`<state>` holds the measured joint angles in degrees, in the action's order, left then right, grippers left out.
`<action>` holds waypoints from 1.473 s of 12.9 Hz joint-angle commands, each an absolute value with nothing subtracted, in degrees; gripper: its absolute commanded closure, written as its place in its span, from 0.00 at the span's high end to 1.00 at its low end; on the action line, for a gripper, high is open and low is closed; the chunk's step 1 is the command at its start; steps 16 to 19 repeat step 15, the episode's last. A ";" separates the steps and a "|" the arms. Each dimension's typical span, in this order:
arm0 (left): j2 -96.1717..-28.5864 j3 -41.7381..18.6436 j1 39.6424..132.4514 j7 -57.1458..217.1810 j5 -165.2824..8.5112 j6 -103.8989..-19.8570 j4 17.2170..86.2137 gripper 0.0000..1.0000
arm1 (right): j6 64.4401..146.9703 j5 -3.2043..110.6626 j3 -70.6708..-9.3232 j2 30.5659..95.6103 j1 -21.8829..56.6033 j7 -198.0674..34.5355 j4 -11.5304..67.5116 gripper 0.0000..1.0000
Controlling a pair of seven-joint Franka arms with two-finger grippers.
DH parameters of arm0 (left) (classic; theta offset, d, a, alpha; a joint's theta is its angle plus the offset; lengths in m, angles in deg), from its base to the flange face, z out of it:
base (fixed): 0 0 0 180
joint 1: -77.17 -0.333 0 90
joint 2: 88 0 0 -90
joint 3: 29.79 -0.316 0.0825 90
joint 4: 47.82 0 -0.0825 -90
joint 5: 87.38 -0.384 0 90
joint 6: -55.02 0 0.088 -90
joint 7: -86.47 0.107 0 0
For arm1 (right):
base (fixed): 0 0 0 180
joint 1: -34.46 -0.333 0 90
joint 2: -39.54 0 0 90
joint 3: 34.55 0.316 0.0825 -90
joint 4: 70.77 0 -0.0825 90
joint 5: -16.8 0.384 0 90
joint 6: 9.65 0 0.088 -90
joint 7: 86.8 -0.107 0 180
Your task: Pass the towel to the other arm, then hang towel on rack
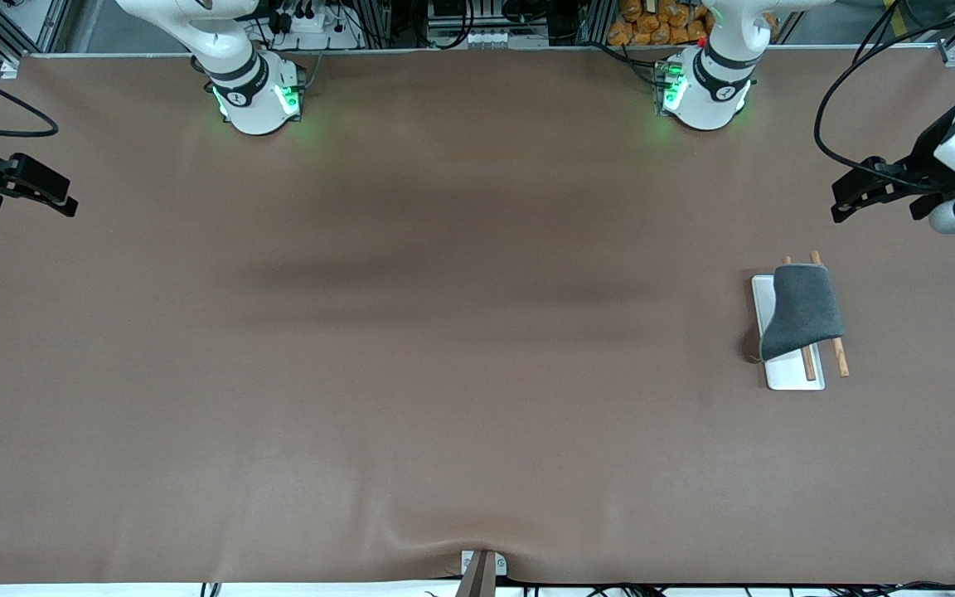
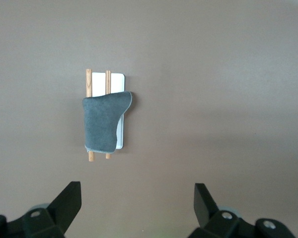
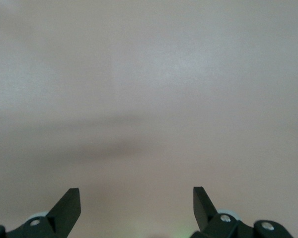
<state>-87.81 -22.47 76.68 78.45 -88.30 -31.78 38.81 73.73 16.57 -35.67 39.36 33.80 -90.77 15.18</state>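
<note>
Pincers both spread wide and empty, touching nothing. Left pincer (image 1: 846,199) up in the air over bare worktop (image 1: 444,373) at the left arm's end, well apart from the rack (image 1: 780,373); in the left wrist view, its two black fingertips (image 2: 69,198) far apart with only brown surface between them, the pincer's middle at (image 2: 136,203). Right pincer (image 1: 63,199) over the worktop edge at the right arm's end, fingertips (image 3: 69,201) likewise wide apart above plain surface, middle at (image 3: 136,203). Right arm waiting, left arm moving slowly.

Towel (image 1: 805,311), dark grey and fuzzy, draped across both wooden rods (image 1: 841,361) of the rack, covering their middle stretch, rod ends poking out on either side. One corner hanging lower over the white base, toward the right arm's end. Seen also from the left wrist: towel (image 2: 104,124) over rods (image 2: 89,82), white base of the rack (image 2: 117,79) showing beside it. Rack flat on the worktop, toward the left arm's end.
</note>
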 commanded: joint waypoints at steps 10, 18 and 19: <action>-91.52 -23.98 77.17 78.82 -88.87 -32.34 43.32 1.00 | 73.14 15.65 -34.99 39.98 34.72 -90.67 13.87 1.00; -89.76 -23.90 77.79 78.47 -89.40 -31.21 39.98 1.00 | 73.14 15.65 -35.07 39.98 34.72 -90.67 13.96 1.00; -89.76 -23.90 77.79 78.47 -89.40 -31.21 39.98 1.00 | 73.14 15.65 -35.07 39.98 34.72 -90.67 13.96 1.00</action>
